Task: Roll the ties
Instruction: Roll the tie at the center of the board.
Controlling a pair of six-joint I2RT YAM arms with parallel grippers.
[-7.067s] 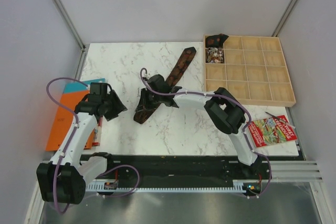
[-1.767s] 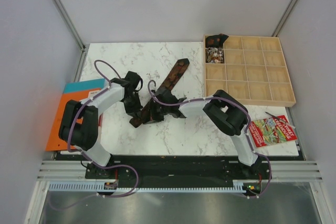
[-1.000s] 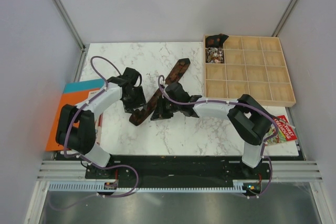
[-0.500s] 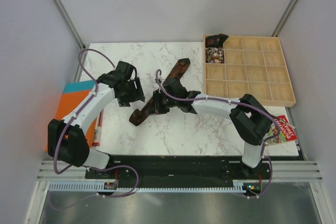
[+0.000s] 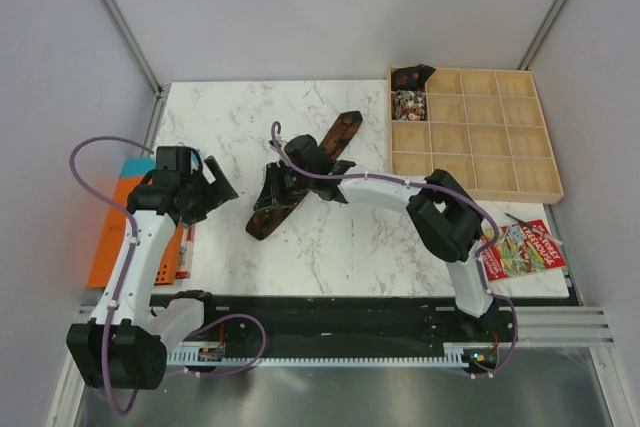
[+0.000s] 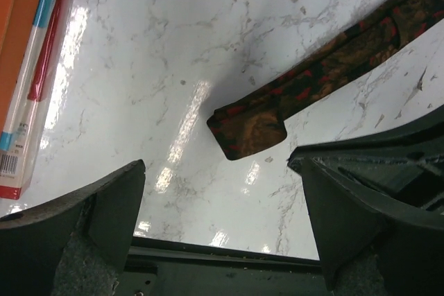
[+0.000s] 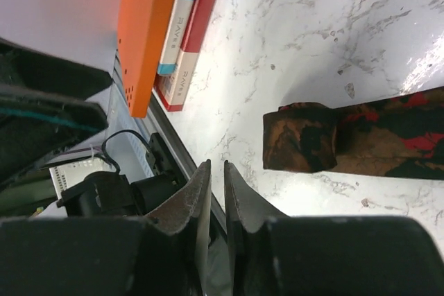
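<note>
One dark brown tie [image 5: 338, 137] with a reddish pattern lies flat and slanted on the marble table, its near end [image 5: 260, 226] folded over. The left wrist view has that folded end [image 6: 248, 128] ahead of my left gripper [image 6: 216, 171], which stands wide open and empty, well left of the tie [image 5: 222, 190]. My right gripper [image 5: 272, 187] hovers over the tie's lower half. Its fingers [image 7: 216, 166] are nearly together with nothing between them, and the folded end [image 7: 305, 136] lies to their right.
A wooden compartment tray [image 5: 500, 175] stands at the back right, with a dark bundle [image 5: 411, 77] and small bits [image 5: 408, 102] in its left cells. An orange folder and books [image 5: 125, 232] lie along the table's left edge. A red booklet [image 5: 520, 249] lies at the right.
My left gripper has drawn back to the left, away from the tie, and opened wide. The right gripper has shifted left along the tie toward its folded end.
</note>
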